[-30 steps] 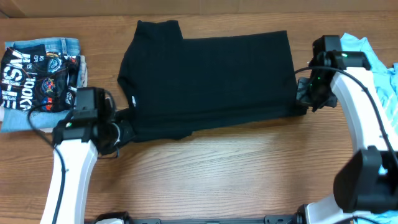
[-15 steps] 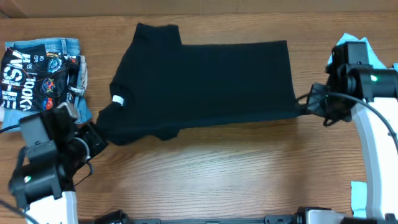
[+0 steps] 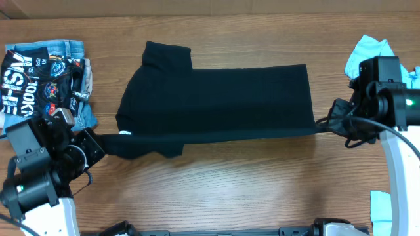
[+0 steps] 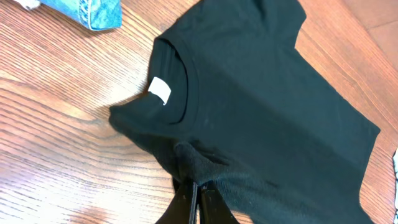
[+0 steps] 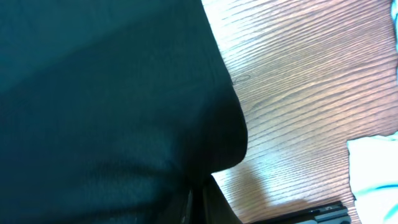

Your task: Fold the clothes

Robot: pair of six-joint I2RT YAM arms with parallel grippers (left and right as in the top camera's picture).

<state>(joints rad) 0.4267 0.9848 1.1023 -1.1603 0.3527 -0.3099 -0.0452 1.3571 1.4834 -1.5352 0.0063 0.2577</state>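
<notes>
Clothes here means one plain black T-shirt (image 3: 216, 98) lying across the middle of the wooden desk (image 3: 230, 190), with its neck end toward the left and its bottom hem toward the right. One short sleeve (image 3: 167, 54) sticks out at the far edge. A small white neck label (image 4: 160, 89) sits inside the round collar, and it shows as a tiny white spot near the shirt's left end from above. The near edge of the shirt is stretched into a long straight line between the two arms. The left fingers (image 4: 194, 198) are pressed tight together on a bunched bit of black cloth just below the collar. The right fingers (image 5: 198, 200) are also pinched together on the shirt's hem corner, with almost no gap between them. From above, the left arm (image 3: 39, 170) is at the near left of the desk and the right arm (image 3: 387, 105) is at the right side, each at one end of that stretched edge. At the far left of the desk lies a pile with a black printed garment (image 3: 36, 82) on top of a light-blue denim piece (image 3: 65, 49). A pale blue cloth (image 3: 367, 49) lies at the far right, just behind the right arm.
</notes>
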